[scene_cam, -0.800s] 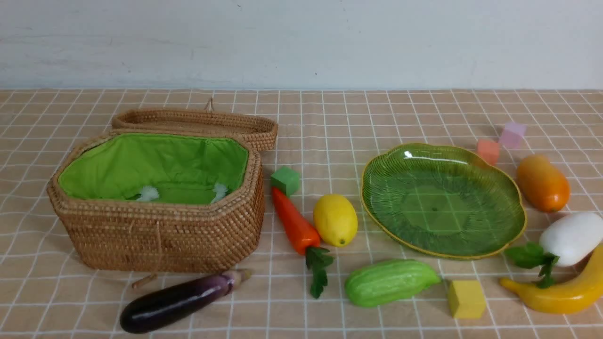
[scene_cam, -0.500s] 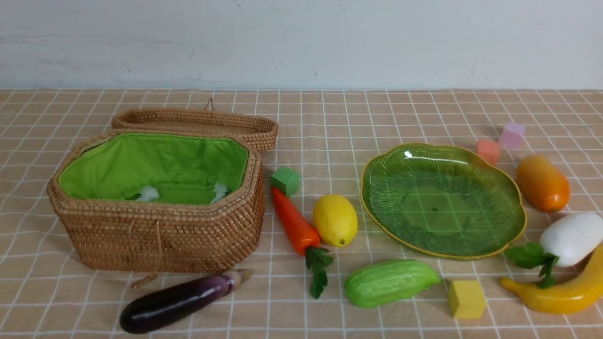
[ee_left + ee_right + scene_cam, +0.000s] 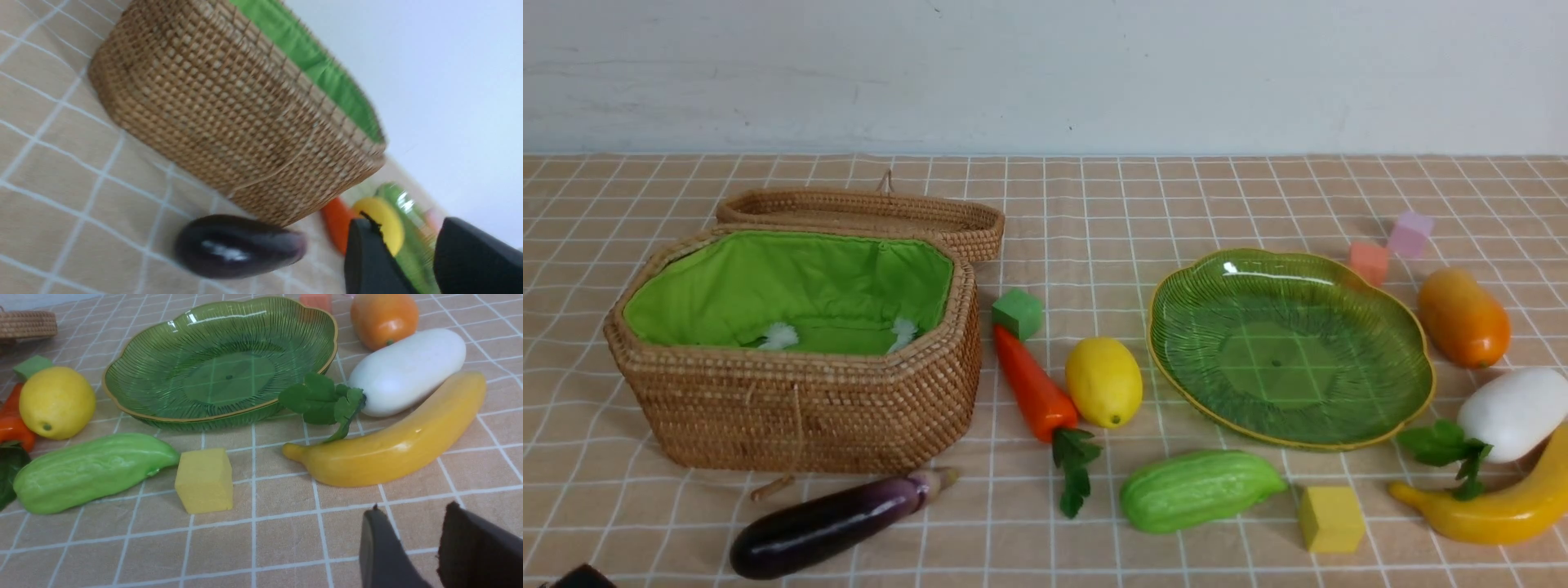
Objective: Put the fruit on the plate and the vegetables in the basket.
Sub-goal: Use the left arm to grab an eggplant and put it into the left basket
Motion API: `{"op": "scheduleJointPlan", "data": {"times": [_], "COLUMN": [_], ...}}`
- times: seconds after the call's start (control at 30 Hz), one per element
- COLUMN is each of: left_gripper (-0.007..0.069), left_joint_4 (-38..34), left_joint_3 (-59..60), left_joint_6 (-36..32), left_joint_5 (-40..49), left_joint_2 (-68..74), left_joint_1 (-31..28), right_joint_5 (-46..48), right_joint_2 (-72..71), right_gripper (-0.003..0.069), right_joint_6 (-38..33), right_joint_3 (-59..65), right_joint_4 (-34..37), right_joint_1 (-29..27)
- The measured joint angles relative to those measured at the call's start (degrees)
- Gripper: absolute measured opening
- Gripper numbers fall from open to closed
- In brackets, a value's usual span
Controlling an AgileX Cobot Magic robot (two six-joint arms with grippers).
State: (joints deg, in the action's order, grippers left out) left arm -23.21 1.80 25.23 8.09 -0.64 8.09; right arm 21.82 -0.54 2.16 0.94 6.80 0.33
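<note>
Left pincer (image 3: pixel 408 222): fingers apart, gripping nothing, near eggplant (image 3: pixel 833 523). Right pincer (image 3: pixel 412 508): fingers apart, gripping nothing, near banana (image 3: pixel 1494 510). Plate (image 3: pixel 1290 359) on bench (image 3: pixel 1094 212); lemon (image 3: pixel 1104 381) at its 9 o'clock, mango (image 3: pixel 1463 318) at 2, radish (image 3: pixel 1515 412) and banana at 4, gourd (image 3: pixel 1196 490) at 7. Basket (image 3: pixel 800 408), lid open, at plate's 9; carrot (image 3: pixel 1033 384) at basket's 3, eggplant at 6.

Of the left end effector (image 3: pixel 404 223) only two fingers (image 3: pixel 372 261) are seen in the left wrist view. They are matte black and broad, and a slightly jagged edge is noticed near one tip. The right end effector (image 3: pixel 413 510) is likewise shown as two dark fingers (image 3: pixel 378 551), narrowed to blunt tips. In the front view a small black part (image 3: pixel 580 577) is seen at the lower edge; it cannot be identified.
</note>
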Motion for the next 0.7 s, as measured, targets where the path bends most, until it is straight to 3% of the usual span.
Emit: {"op": "scheduleJointPlan", "data": {"times": [0.13, 0.23, 0.33, 0.5, 0.57, 0.7], "left_gripper": [0.0216, 0.0112, -0.0006, -0.0013, -0.0013, -0.0013], "left_joint_4": [-5.1, -4.8, -1.1, 4.3, 4.7, 4.0], "left_joint_3": [-0.1, -4.3, -12.7, -28.3, -30.5, -35.9], "left_joint_6": [1.6, 1.0, -3.4, -14.0, -16.5, -28.3], "left_joint_5": [-6.3, -2.6, 7.1, 30.1, 33.5, 40.9], "left_joint_2": [0.0, 0.6, 6.8, 25.4, 29.3, 42.0], "left_joint_1": [0.0, 0.0, 0.0, 0.0, 0.0, 0.0], "right_joint_5": [0.0, 0.0, 0.0, 0.0, 0.0, -0.8], "right_joint_2": [0.0, 0.0, 0.0, 0.0, 0.0, 0.0], "right_gripper": [0.0238, 0.0238, 0.0238, 0.0238, 0.0238, 0.0238], "right_joint_6": [0.0, 0.0, 0.0, 0.0, 0.0, 0.0], "right_joint_3": [0.0, 0.0, 0.0, 0.0, 0.0, 0.0], "right_joint_4": [0.0, 0.0, 0.0, 0.0, 0.0, -0.6], "right_joint_1": [0.0, 0.0, 0.0, 0.0, 0.0, 0.0]}}
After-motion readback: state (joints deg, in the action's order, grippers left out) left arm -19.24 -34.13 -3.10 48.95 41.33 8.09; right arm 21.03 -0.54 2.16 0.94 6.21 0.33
